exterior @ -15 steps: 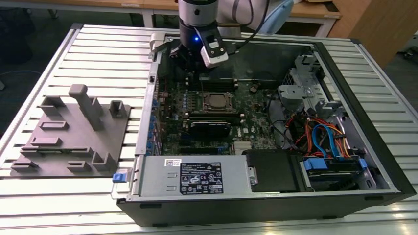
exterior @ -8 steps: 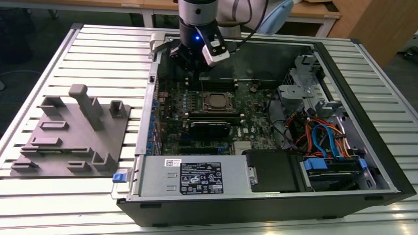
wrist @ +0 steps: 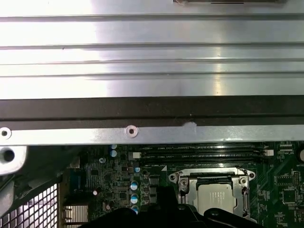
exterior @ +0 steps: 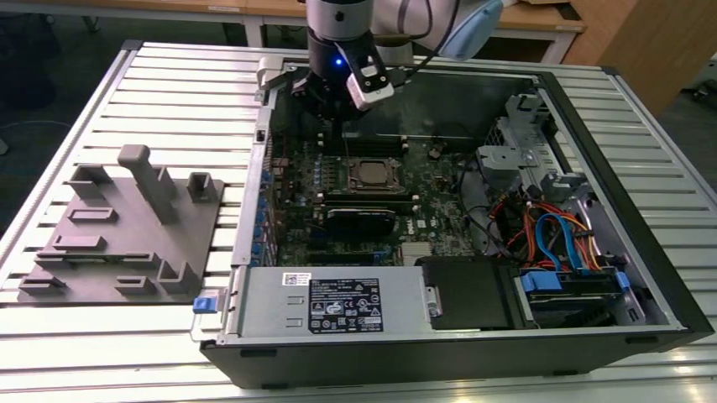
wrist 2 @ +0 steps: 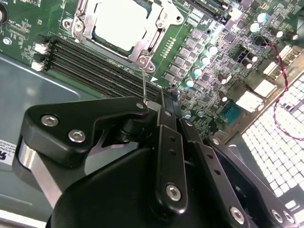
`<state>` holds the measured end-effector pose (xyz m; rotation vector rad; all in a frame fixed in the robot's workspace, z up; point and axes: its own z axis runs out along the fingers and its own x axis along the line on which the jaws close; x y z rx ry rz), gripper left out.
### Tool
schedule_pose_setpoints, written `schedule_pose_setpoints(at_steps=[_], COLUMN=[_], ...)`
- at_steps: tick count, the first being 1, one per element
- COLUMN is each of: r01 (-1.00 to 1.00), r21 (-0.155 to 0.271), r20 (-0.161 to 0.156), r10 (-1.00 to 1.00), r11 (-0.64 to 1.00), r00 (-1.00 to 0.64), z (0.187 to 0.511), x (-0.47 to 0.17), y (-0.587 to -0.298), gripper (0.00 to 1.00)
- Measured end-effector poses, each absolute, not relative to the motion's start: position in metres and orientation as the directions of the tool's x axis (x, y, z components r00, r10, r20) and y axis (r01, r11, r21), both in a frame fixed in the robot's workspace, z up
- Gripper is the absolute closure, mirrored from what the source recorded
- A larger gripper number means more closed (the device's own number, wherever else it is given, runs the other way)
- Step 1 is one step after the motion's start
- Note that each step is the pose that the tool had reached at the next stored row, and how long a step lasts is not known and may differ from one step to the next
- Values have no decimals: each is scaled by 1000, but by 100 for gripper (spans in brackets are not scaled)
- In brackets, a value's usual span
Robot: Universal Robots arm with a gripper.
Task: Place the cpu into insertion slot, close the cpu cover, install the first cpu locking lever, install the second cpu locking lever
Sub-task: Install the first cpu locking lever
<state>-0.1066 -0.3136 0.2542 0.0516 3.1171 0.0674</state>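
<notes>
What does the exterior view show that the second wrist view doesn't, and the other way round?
Exterior view: the whole open computer case, a grey fixture plate on the exterior view's left, the slatted table. Second wrist view: up close, a thin wire lever running from the cover corner into the shut gripper. Both: the cpu seated under that closed cover, beside the memory slots.

Bench: ribbed aluminium table [exterior: 134, 336], bright glare on its slats — wooden desks [exterior: 538, 21] stood behind, dark grey floor [exterior: 79, 42] beyond
</notes>
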Motion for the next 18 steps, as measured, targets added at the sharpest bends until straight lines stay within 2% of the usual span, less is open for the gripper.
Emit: schedule_pose_setpoints(at_steps=[18], r01=[32], r21=[44], r20=[-23], r10=[34], r11=[999], r00=[-999], z=[254], x=[-94], y=[-310], gripper=[90])
